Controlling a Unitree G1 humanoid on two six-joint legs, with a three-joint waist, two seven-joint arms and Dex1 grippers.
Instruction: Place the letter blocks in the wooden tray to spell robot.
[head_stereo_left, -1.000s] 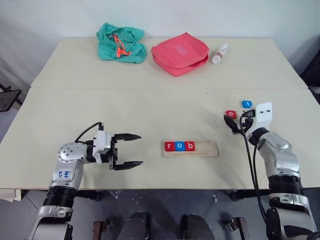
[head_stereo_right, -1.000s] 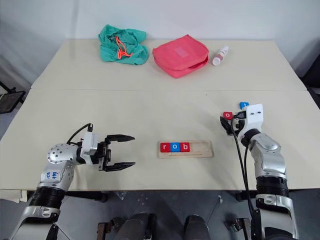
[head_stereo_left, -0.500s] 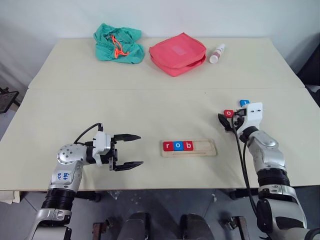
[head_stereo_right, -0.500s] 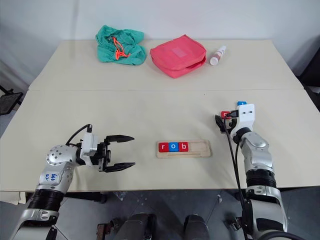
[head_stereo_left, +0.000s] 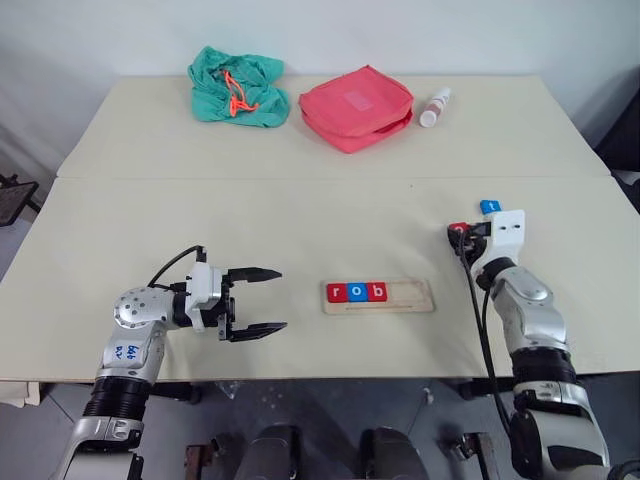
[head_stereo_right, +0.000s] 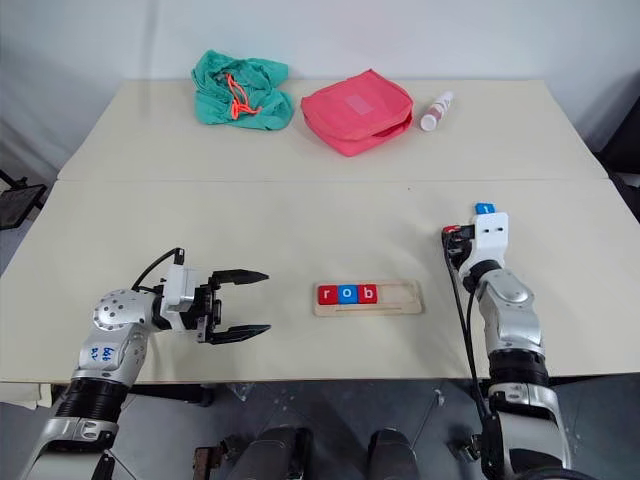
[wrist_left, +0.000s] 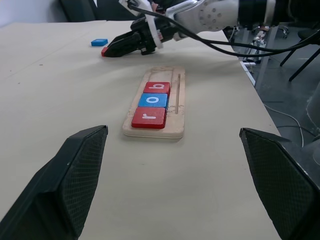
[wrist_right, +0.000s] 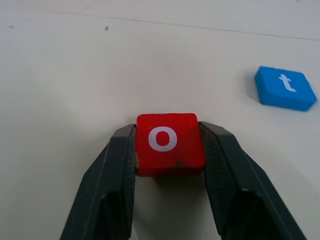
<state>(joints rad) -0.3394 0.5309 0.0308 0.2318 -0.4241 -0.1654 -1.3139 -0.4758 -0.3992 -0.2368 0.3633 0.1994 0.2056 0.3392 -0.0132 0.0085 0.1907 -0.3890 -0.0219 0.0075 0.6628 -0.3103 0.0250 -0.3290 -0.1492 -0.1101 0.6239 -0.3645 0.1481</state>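
Observation:
The wooden tray (head_stereo_left: 415, 296) lies at the front middle of the table with a red r (head_stereo_left: 338, 292), a blue o (head_stereo_left: 357, 292) and a red b (head_stereo_left: 377, 292) in its left part. On the table to the right lies a red o block (wrist_right: 169, 142), with my right gripper (head_stereo_left: 460, 233) shut on it, one finger pressed against each side. A blue t block (head_stereo_left: 489, 207) lies just beyond it. My left gripper (head_stereo_left: 270, 298) hangs open to the left of the tray, pointing at it, with nothing between its fingers (wrist_left: 75, 170).
At the table's far side lie a green cloth bag (head_stereo_left: 235, 85), a pink pouch (head_stereo_left: 355, 105) and a small bottle (head_stereo_left: 436, 106). A seam runs across the table between them and the tray.
My right gripper's fingers have closed from wide open onto the red o block. The left arm has not moved.

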